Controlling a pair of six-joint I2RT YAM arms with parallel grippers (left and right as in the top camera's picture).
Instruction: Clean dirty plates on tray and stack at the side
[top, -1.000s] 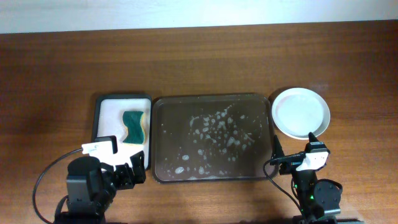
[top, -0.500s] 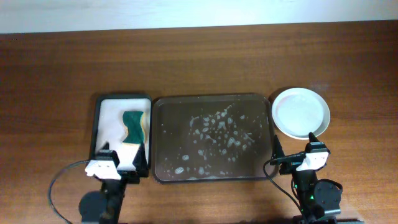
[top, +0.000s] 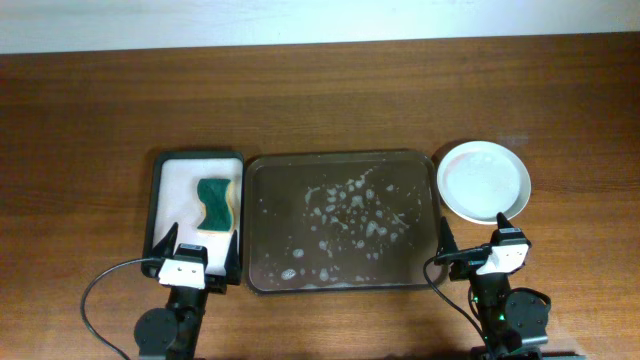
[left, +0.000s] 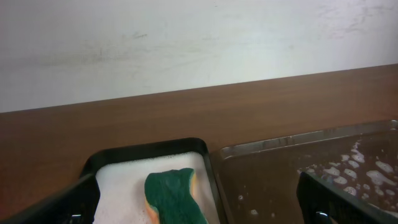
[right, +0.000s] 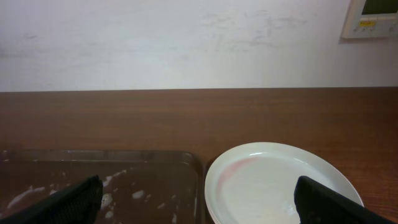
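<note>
The dark brown tray (top: 340, 160) lies in the middle of the table, flecked with soapy water, with no plates on it. A single white plate sits on the table just right of the tray; it also shows in the right wrist view (right: 280, 183), with a faint pink smear on it. My left gripper (top: 196, 250) is open and empty at the near edge of the small sponge tray. My right gripper (top: 472, 232) is open and empty, just in front of the plate and the tray's right corner.
A smaller black tray with a white lining (top: 176, 178) stands left of the brown tray and holds a green sponge (top: 215, 203), seen also in the left wrist view (left: 174, 199). Bare wooden table (top: 320, 90) lies behind everything.
The left arm has swung from lower left to face straight ahead at the sponge tray's near edge. The right arm, plate and tray have not moved.
</note>
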